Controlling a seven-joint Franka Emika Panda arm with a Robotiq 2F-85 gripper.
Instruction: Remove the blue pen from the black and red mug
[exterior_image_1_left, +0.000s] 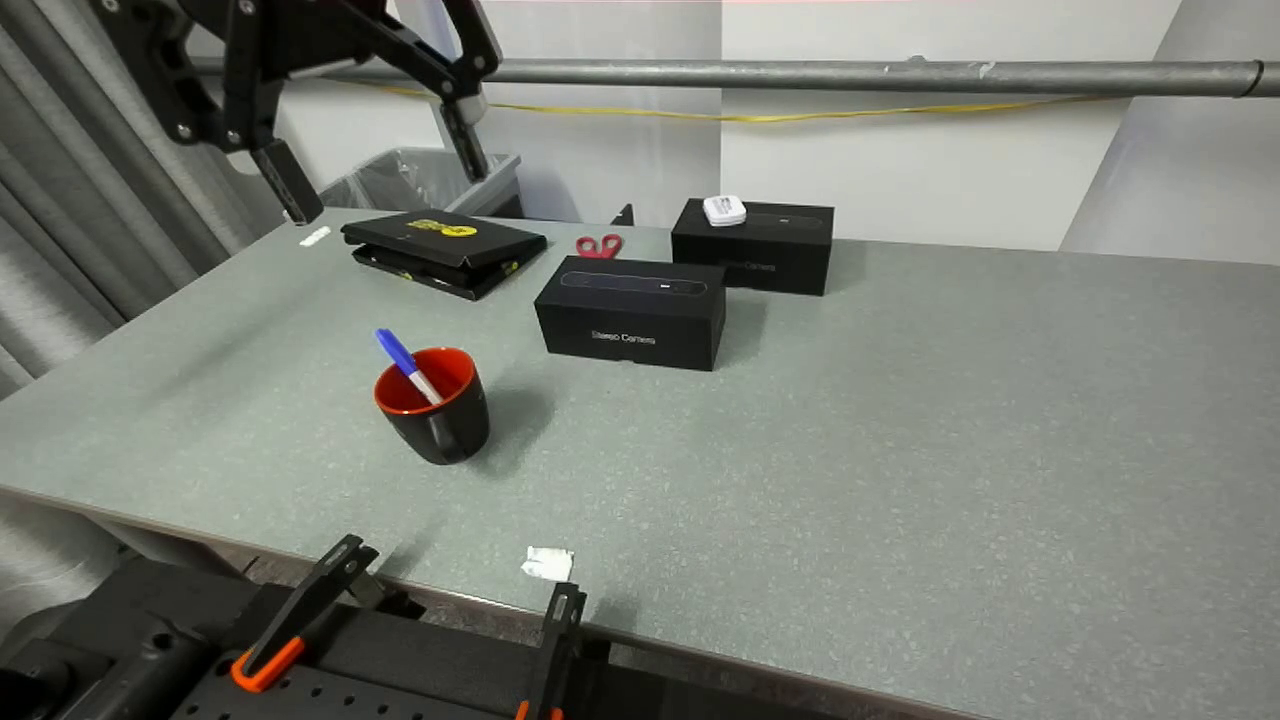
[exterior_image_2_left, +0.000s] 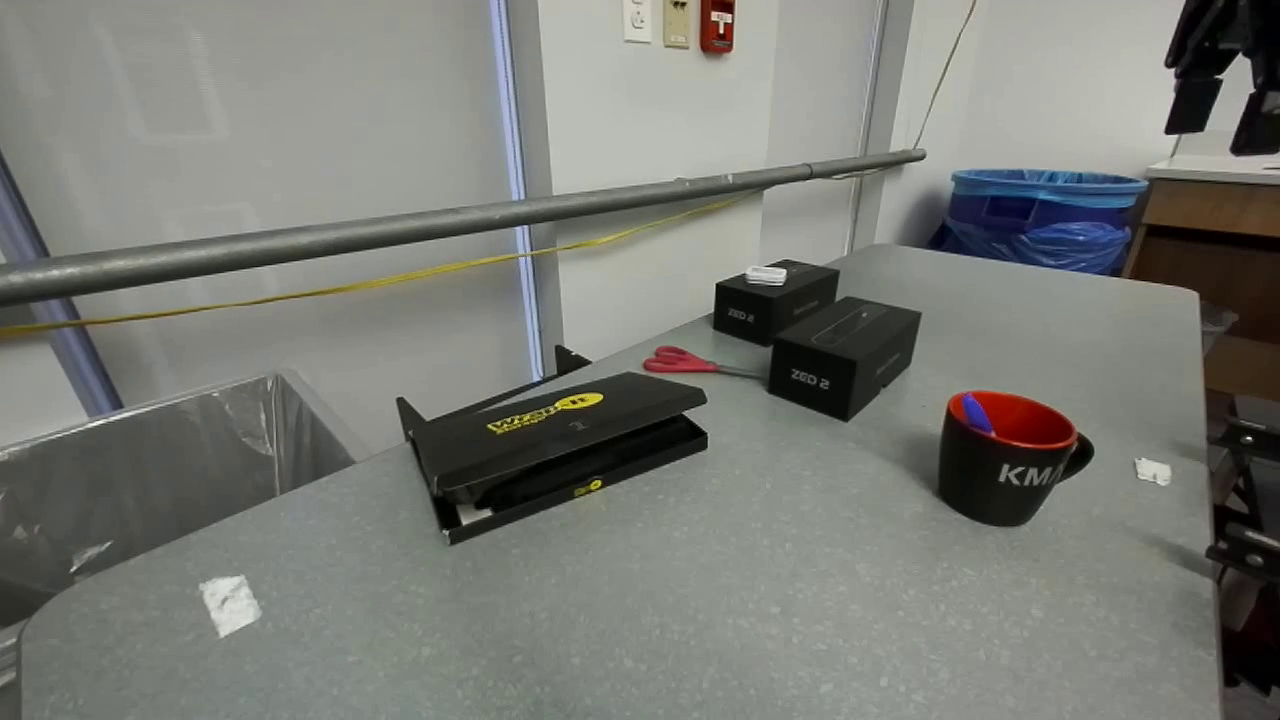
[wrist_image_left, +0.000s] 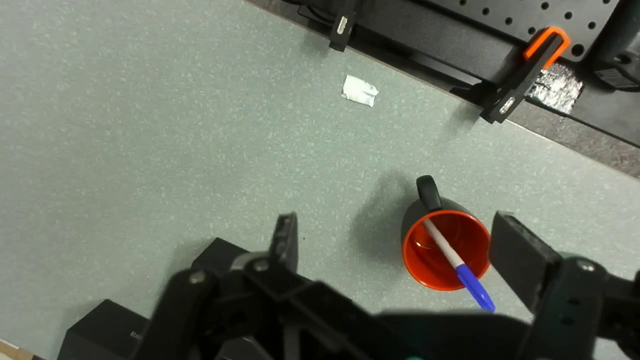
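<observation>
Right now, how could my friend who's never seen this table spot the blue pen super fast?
Look on the big grey table for the black mug with the bright red inside. The blue pen leans in it, blue end poking past the rim. Unlike the nearer black camera box, it's thin, bright blue at one end and whitish below.

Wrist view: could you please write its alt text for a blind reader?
A blue pen leans in a black and red mug on a grey table, its blue end sticking out. A black claw hangs open above.
</observation>
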